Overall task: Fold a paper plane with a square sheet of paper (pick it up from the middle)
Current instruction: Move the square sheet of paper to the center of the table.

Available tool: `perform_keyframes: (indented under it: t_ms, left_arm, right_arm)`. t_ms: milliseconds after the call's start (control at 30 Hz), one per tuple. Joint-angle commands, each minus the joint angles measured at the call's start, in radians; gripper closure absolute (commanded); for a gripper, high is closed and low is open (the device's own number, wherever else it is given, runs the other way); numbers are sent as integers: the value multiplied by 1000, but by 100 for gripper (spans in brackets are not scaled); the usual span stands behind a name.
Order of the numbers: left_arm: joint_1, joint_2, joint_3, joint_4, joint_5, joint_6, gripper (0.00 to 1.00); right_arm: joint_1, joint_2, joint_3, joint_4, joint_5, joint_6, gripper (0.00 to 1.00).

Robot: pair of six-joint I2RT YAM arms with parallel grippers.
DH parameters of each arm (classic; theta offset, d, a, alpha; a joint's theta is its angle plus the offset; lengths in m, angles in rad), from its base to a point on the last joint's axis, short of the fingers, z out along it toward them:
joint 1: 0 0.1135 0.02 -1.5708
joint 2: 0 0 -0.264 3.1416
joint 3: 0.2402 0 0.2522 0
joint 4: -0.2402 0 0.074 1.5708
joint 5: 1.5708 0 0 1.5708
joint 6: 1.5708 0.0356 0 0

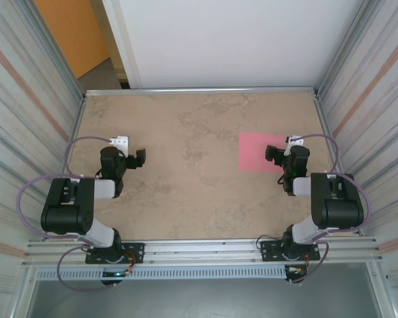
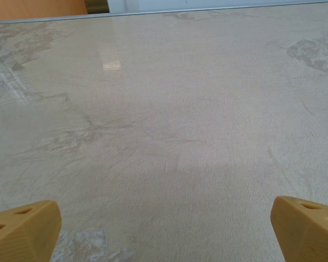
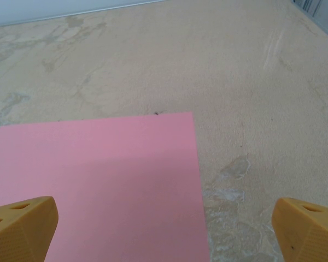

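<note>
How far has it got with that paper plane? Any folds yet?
Done: nothing yet; the pink sheet lies flat and uncreased on the table. In hand: nothing; both tools are open, the right tool straddling the sheet's right edge, the left tool over bare table. Left: picking the sheet up from its middle, then every fold.

The desk [image 1: 192, 199] is beige and marbled (faintly glossy). Ribbed metal walls [image 1: 20, 99] line its side edges; a white panel [image 1: 232, 40] backs the far edge.
</note>
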Motion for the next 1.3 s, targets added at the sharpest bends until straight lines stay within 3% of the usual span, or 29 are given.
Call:
perform_keyframes:
  t_ms: [0,167,267,400,533,600,667,833,1000,1267]
  left_arm:
    - [6,-24,-9,25,3,12,1]
    - [7,-140,31,-156,-110,-42,1]
    - [5,-195,100,-335,-136,-89,1]
    - [4,-252,224,-625,-148,-218,1]
    - [6,-261,346,-831,-135,-353,1]
    - [15,-269,364,-852,-52,-437,1]
    - [40,-270,358,-816,102,-513,1]
    - [53,-224,363,-736,351,-604,4]
    - [50,-178,384,-736,438,-649,12]
    - [8,-140,411,-781,419,-639,17]
  right_arm:
    - [10,-44,35,-65,29,-19,1]
    - [53,-219,139,-356,188,22,1]
    - [57,-265,261,-593,243,158,1]
    - [59,-256,419,-885,137,287,1]
    - [67,-249,468,-985,-3,403,1]
    - [56,-225,508,-1041,-93,451,1]
    - [39,-179,546,-1103,-193,487,2]
    - [-9,-61,580,-1177,-320,550,26]
    - [-53,45,602,-1204,-339,556,40]
    - [-76,242,724,-1255,-299,521,51]
